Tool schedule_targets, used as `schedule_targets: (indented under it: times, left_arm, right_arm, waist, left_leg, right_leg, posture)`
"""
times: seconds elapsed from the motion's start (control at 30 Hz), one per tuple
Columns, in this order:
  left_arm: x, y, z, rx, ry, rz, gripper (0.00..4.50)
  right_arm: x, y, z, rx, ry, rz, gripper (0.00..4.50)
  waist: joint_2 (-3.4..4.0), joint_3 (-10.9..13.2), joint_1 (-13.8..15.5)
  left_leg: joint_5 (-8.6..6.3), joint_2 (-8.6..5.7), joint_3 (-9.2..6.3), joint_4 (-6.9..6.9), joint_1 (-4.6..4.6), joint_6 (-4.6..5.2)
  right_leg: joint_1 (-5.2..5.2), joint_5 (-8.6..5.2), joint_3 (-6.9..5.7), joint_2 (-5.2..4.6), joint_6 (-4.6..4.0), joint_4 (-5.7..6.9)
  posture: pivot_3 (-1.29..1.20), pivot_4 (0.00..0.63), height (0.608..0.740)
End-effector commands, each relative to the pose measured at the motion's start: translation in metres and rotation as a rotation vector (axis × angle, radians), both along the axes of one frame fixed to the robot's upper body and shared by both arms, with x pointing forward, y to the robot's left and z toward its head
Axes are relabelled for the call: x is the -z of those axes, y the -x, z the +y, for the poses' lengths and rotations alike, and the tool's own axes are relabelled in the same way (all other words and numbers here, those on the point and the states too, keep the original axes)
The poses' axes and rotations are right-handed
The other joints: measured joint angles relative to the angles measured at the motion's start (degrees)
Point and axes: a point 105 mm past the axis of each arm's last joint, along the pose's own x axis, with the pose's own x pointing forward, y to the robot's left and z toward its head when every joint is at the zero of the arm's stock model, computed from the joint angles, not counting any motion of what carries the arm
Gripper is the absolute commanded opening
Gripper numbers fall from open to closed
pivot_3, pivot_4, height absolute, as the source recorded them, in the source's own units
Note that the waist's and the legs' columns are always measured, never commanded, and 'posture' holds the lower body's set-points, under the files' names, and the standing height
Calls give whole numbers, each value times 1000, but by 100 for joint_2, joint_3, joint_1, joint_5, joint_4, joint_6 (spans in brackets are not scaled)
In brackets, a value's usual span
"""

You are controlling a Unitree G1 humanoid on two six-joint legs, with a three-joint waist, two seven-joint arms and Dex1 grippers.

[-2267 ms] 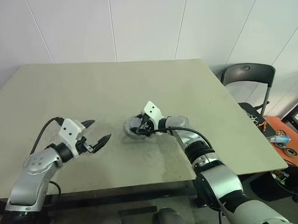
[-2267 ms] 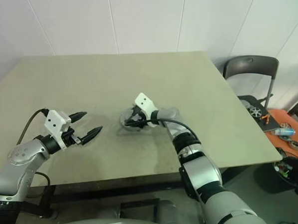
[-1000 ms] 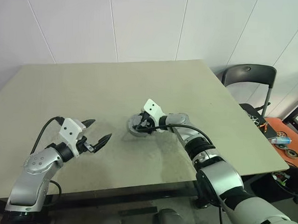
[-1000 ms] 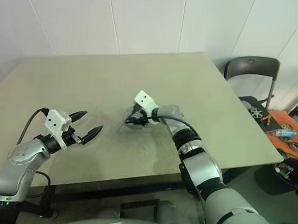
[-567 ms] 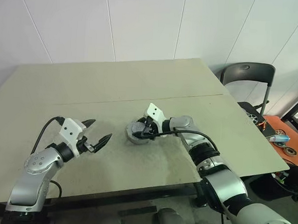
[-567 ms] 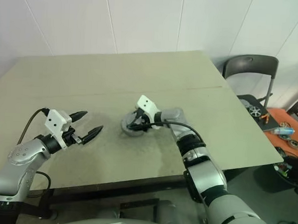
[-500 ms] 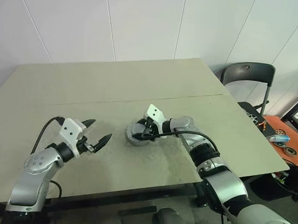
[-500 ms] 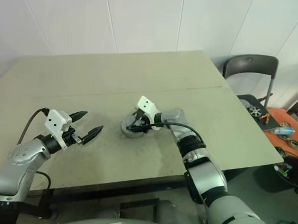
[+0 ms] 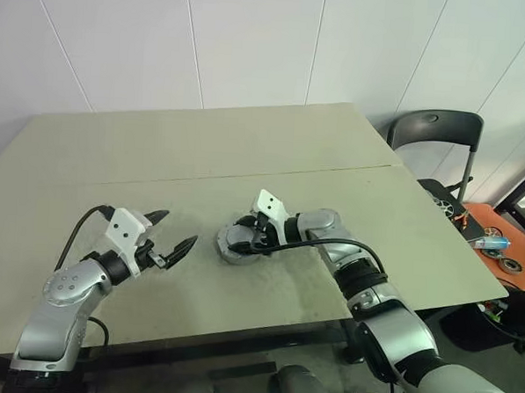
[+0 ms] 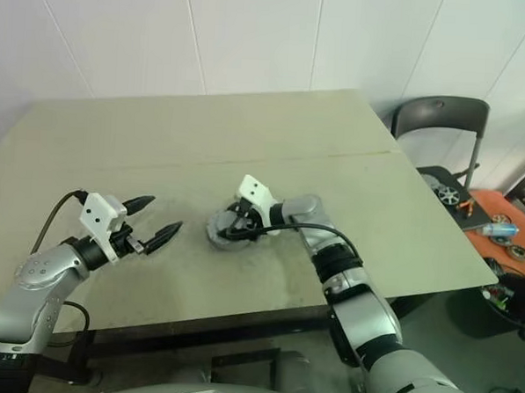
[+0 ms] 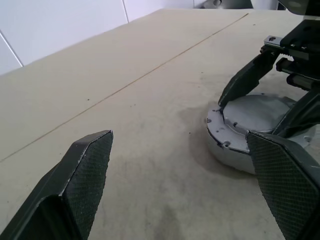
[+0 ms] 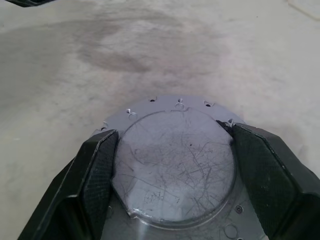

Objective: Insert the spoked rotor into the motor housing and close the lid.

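1. White wall panels stand behind a broad beige table (image 9: 203,158), and a dark chair (image 9: 433,135) sits off its right corner.
2. We see the lid (image 12: 177,155) lying silver face up on the motor housing (image 11: 235,150), near the table's middle front; the assembly looks closed, so we judge the spoked rotor to be already inside, hidden from us.
3. Our right gripper (image 9: 243,239) straddles the lid, its fingers (image 12: 97,165) set against opposite edges of the raised, scratched disc, clasping it across its width.
4. Our left gripper (image 9: 168,237) hovers well apart to the left, its jaws spread wide and holding nothing.
5. We expect the assembly to be rigid, metal and fairly heavy for its size, with a smooth, slippery top; the rim is the sensible place to hold, on opposite sides, keeping it level.
6. Our right wrist view shows the scratches, the small holes round the flange and the finger contact, which the head views hide behind the gripper.
7. Our left wrist view shows the side wall meeting the table, unseen from above.
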Motion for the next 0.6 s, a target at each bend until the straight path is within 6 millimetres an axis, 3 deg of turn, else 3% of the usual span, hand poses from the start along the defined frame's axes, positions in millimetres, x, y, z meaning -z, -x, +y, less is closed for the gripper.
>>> schedule_targets:
  times: [0.03, 0.13, 0.3, 0.6]
  left_arm:
    - [-10, -3, -3, 16, -10, -46, 4500]
    - [-10, -3, -3, 16, -11, -46, 4500]
    - [-10, -3, -3, 14, -10, -48, 4500]
    - [-10, -3, -4, 12, -9, -48, 4500]
  right_arm:
    - [6, -11, -3, 62, 64, -48, 3286]
    - [5, -18, -4, 101, 64, -56, 3286]
    - [10, -13, -5, 68, 77, -33, 3286]
    - [-2, -2, -5, -16, -8, 28, 3286]
  waist:
    - [0, 0, 4]
    - [1, 0, 9]
    - [1, 1, 20]
    - [1, 1, 20]
  left_leg:
    - [0, 0, 1, 2, 1, 0]
    - [1, 0, 3, 12, 6, 0]
    - [1, -2, -3, 30, 9, 0]
    - [1, -3, -4, 11, 3, 0]
  right_leg:
    - [2, -4, 0, 0, 6, 0]
    - [11, -4, -2, 2, -5, 3]
    - [30, -8, -7, 0, -18, 2]
    - [18, 4, -6, -1, -2, -2]
  posture:
    - [0, 0, 740]
    - [0, 0, 740]
    - [0, 0, 740]
    - [0, 0, 740]
